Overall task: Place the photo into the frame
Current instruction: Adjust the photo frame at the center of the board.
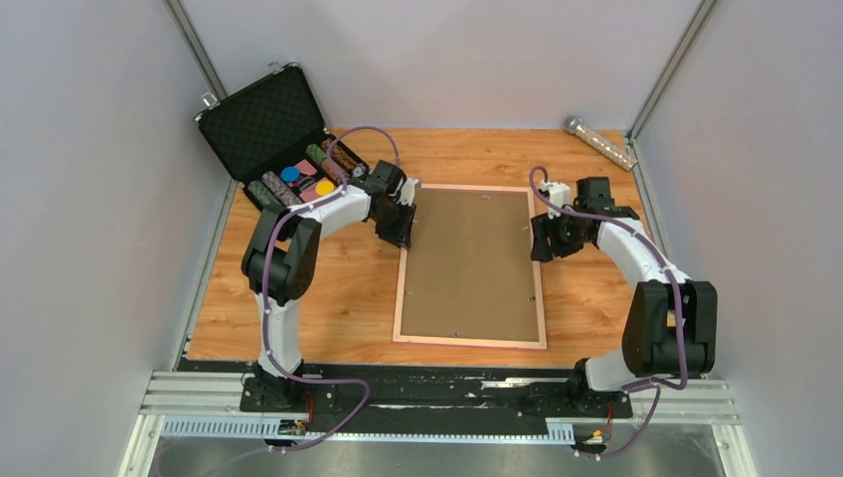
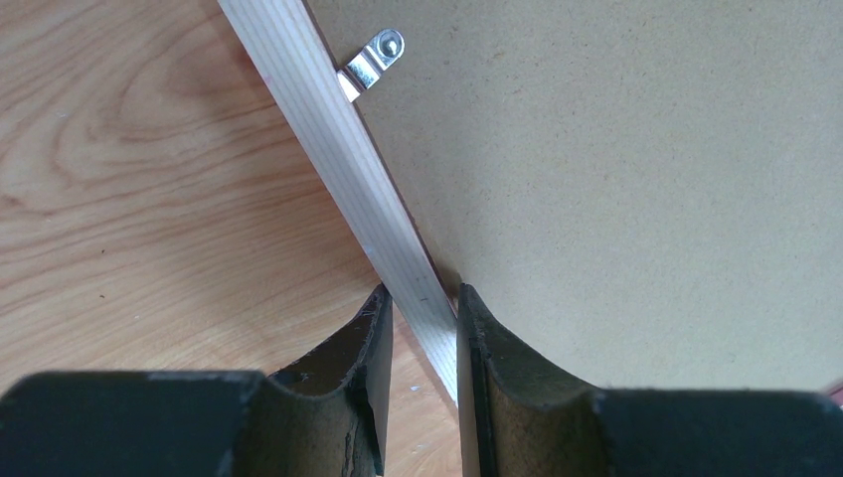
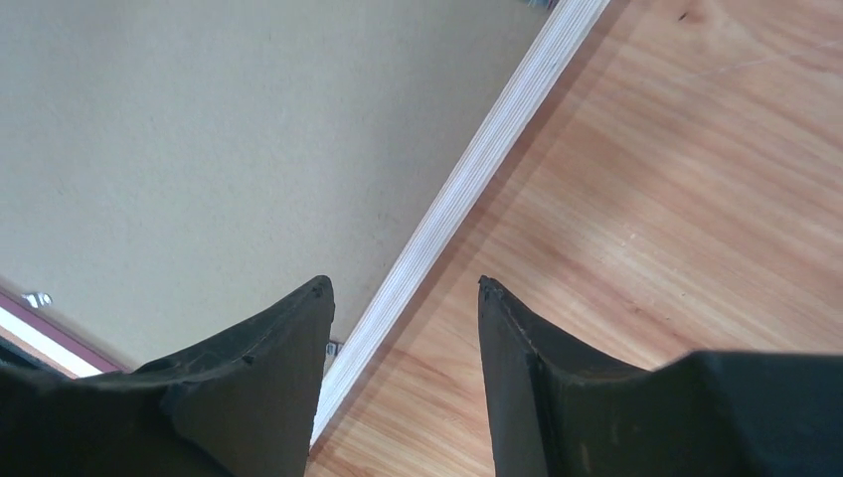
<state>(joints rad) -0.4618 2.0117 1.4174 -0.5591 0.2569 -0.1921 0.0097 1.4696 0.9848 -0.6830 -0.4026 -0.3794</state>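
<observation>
Well, progress first, L to R. The left gripper [image 2: 421, 298] sits at abt 10 o'clock of the frame [image 1: 400, 298]. Its jaws are narrow and pinched on the L rail, one finger on the outer wood side, the other on the inner edge by the board [image 1: 469, 263]. The frame lies face down at the centre of the table [image 1: 318, 308], wood back up, w/ the brown board filling the opening. A metal clip [image 2: 376, 58] on the L rail reaches over the board. The photo isn't visible anywhere (presumably under the board, but that can't be told from here). The right gripper [image 3: 403, 283] hangs at abt 2 o'clock of the frame, jaws part open, straddling the R rail w/o touching it and holding nothing.

My read: loading is prob done, and what's left is checking the clips are turned in and maybe flipping the frame. If the photo isn't in there, the main step remains.

Containers: an open case [image 1: 260, 121] sits at 10 o'clock of the table w/ its foam lid raised. Its tray holds patterned rolls [image 1: 281, 189], a blue disc [image 1: 289, 174], a yellow disc [image 1: 325, 187] and a pink piece [image 1: 304, 169]. At 1 o'clock a glittery tube [image 1: 600, 143] lies by the far R wall; its contents can't be made out.
</observation>
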